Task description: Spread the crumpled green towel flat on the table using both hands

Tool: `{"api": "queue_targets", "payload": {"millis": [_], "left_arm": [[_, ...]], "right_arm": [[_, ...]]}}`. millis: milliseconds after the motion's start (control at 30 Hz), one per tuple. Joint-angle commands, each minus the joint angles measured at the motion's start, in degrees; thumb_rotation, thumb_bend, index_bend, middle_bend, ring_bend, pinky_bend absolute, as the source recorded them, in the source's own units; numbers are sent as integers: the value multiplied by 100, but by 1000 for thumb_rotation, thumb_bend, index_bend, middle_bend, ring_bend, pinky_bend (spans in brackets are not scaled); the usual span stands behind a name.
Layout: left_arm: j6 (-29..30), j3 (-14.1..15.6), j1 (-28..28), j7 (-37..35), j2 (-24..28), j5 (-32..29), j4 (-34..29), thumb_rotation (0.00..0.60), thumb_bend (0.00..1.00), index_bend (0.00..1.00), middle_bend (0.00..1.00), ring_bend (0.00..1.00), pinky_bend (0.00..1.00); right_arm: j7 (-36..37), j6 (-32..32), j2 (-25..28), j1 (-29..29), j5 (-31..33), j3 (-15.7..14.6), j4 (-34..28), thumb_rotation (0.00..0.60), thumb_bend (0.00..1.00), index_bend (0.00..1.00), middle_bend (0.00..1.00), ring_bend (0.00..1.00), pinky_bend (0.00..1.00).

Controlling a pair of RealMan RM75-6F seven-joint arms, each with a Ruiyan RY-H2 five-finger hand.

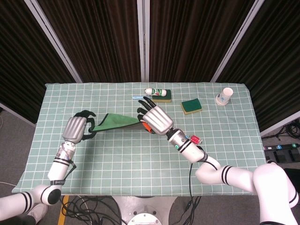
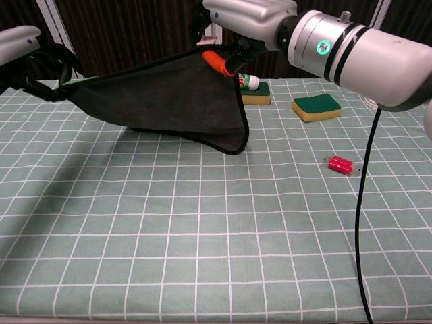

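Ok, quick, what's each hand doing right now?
Left hand: holding one end of the green towel.
Right hand: holding the towel's other end.

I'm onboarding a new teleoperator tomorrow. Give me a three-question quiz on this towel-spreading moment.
1. True or false: the green towel lies flat on the table.
2. What holds the towel? A) left robot hand only B) right robot hand only C) both
3. Fill in: the white bottle rests on a ____.

Key: 1 false, it hangs stretched between the hands; 2 C; 3 sponge.
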Motion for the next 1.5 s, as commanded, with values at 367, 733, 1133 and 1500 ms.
{"api": "queue_targets", "payload": {"millis": [367, 733, 1133, 1500], "left_arm": [[210, 562, 462, 105, 501, 622, -690, 589, 447, 754, 411, 245, 287], [-152, 801, 458, 352, 469, 786, -725, 585, 421, 737, 404, 245, 287], [-787, 1081, 332, 839, 700, 747, -928, 558, 285, 514, 324, 239, 287], [-1188, 1084, 177, 1220, 1170, 290, -1591, 548, 48, 201, 218, 187, 284]], "right_arm": [[363, 77, 21, -294, -497, -340, -361, 600, 465, 682, 299, 72, 0], [109, -59, -216, -433, -661, -567, -264, 599, 466, 681, 299, 68, 0], [-384, -119, -504, -596, -918, -841, -177, 598, 465, 677, 299, 59, 0], [-760, -116, -690, -743, -1121, -1004, -232, 599, 465, 668, 296, 58, 0]]}}
